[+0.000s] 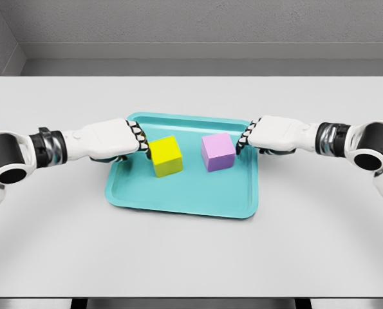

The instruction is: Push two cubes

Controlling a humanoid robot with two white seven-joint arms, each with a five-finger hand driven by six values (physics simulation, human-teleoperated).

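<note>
Over the teal tray (178,205), the left hand (117,138) is touching the yellow cube's (166,156) outer side as the right hand (268,134) is touching the purple cube's (217,151), fingers curled, each cube lying inward.

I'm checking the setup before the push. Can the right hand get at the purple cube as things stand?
Probably yes. The right hand sits at the teal tray edge, right beside the purple cube, with nothing between them.

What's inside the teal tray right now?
The teal tray holds a yellow cube on its left and a purple cube on its right, with a gap between them. The left hand and right hand cover the tray's side rims there.
</note>
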